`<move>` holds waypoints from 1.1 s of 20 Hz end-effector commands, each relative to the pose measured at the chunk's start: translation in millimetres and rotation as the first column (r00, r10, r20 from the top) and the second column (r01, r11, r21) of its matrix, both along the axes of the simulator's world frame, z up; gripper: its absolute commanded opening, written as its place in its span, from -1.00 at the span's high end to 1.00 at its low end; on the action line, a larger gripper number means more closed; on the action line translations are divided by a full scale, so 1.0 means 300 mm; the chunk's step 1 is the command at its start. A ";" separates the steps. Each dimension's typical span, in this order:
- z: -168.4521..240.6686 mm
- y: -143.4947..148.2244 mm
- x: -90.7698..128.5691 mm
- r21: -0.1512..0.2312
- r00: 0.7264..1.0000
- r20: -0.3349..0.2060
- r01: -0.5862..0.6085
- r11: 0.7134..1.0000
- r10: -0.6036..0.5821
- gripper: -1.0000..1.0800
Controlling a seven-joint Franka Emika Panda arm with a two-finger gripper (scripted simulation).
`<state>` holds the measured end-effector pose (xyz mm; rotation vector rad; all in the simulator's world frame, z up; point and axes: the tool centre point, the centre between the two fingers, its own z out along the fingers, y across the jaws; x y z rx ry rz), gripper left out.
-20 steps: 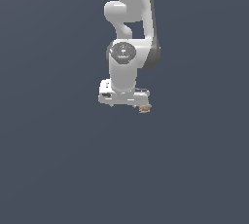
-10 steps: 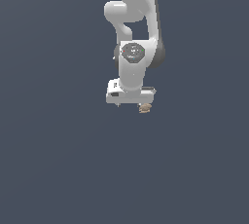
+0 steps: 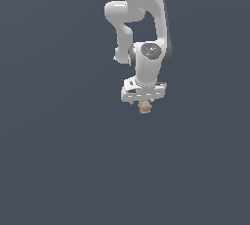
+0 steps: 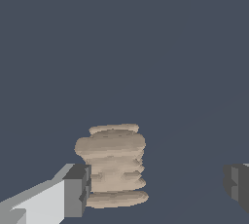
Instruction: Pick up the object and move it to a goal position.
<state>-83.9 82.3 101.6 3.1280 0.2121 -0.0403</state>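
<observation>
Plain dark slate-grey ground (image 3: 58,170), flat and unmarked, filling both views

White jointed arm (image 3: 141,18), entering from the top of the exterior view, bending down through a rounded elbow to a grey-capped wrist joint (image 3: 150,51) with a small red mark on it

White gripper block (image 3: 143,92) at the arm's lower end, set crosswise, pointing downward

Gripper (image 4: 158,194), seen from the wrist view: two dark grey fingertips well apart, jaws spread wide; one pad (image 4: 78,190) on a white finger body, just beside the object and apparently touching its side; the other pad (image 4: 237,185) well clear, with bare ground between it and the object; not clamped on anything

Object (image 3: 144,106), tiny tan-beige lump directly beneath the gripper block in the exterior view, much smaller than the block; in the wrist view (image 4: 113,165) a squat upright stack of rounded, uneven layers with faint darker bands between them, broader near the top and at the base, sitting off-centre in the gap toward the one finger

Whether resting on the ground or lifted: resting on the ground
</observation>
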 end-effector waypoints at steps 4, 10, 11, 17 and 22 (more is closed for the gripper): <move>-0.027 0.069 -0.059 0.006 0.999 0.019 -0.048 0.999 0.048 -0.92; -0.036 0.093 -0.081 0.008 0.998 0.025 -0.065 0.998 0.065 -0.92; -0.035 0.091 -0.078 0.008 0.998 0.024 -0.063 0.998 0.063 -0.92; -0.070 0.091 -0.080 0.008 0.998 0.024 -0.064 0.998 0.064 -0.92; -0.147 0.092 -0.084 0.008 0.998 0.025 -0.065 0.998 0.065 -0.92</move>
